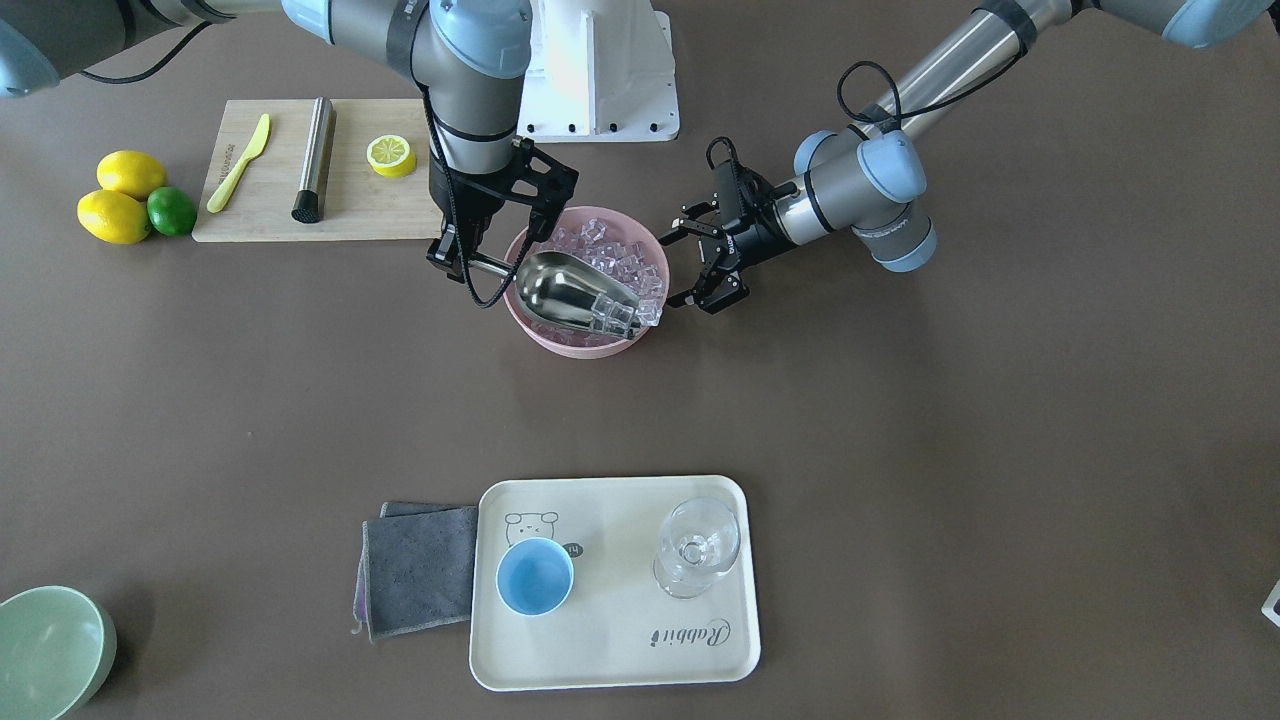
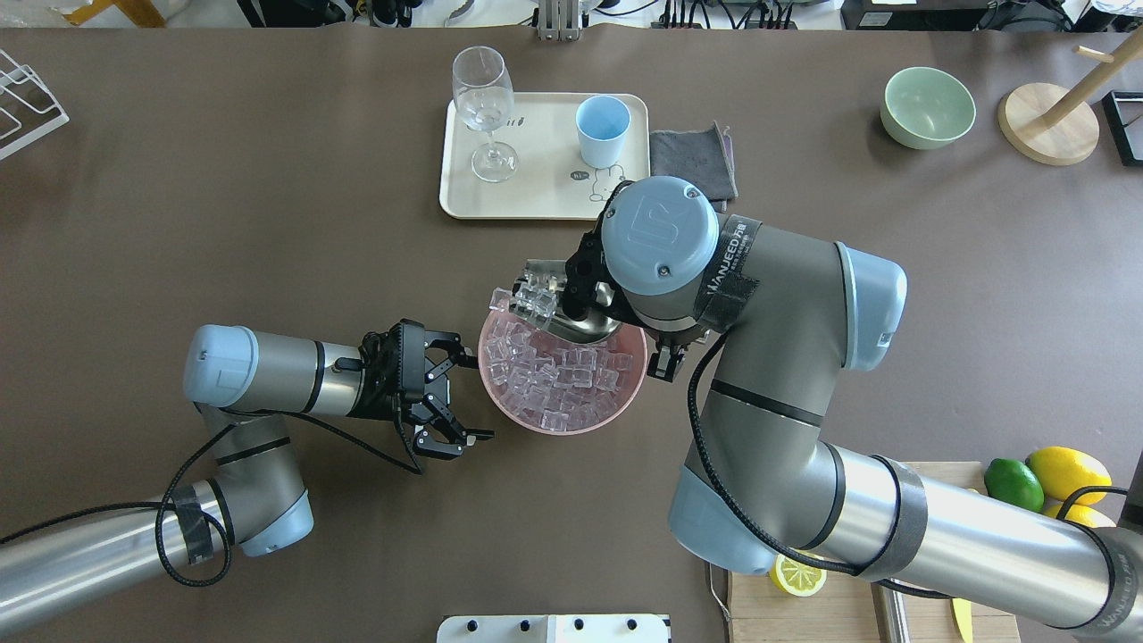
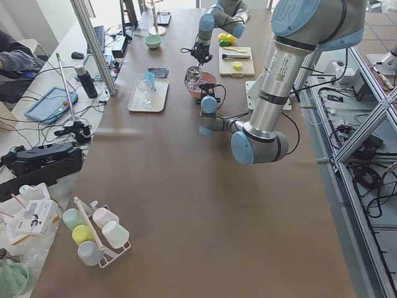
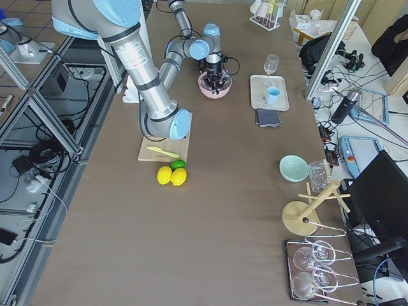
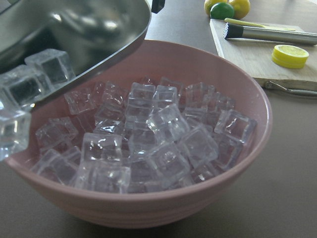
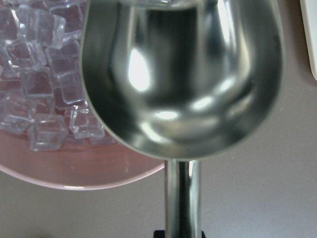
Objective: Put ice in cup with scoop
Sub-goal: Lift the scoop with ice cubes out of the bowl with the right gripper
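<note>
Over pink bowl point(image 1: 575, 348), pinches scoop point(image 1: 560, 285) handle in right gripper point(image 1: 480, 262), ice point(image 1: 618, 315) at lip. Beside rim, spreads left gripper point(image 1: 672, 268). Hides grip overhead; shows it frontally.

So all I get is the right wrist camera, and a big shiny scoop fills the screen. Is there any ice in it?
Observer: Yes, a few cubes of ice sit at the front lip of the scoop, which is over the pink bowl.
Visitor: Where is it meant to go?
Observer: The blue cup stands empty on a cream tray, well away from the bowl.
Visitor: And the other arm?
Observer: The left gripper is open beside the bowl, holding nothing.
</note>
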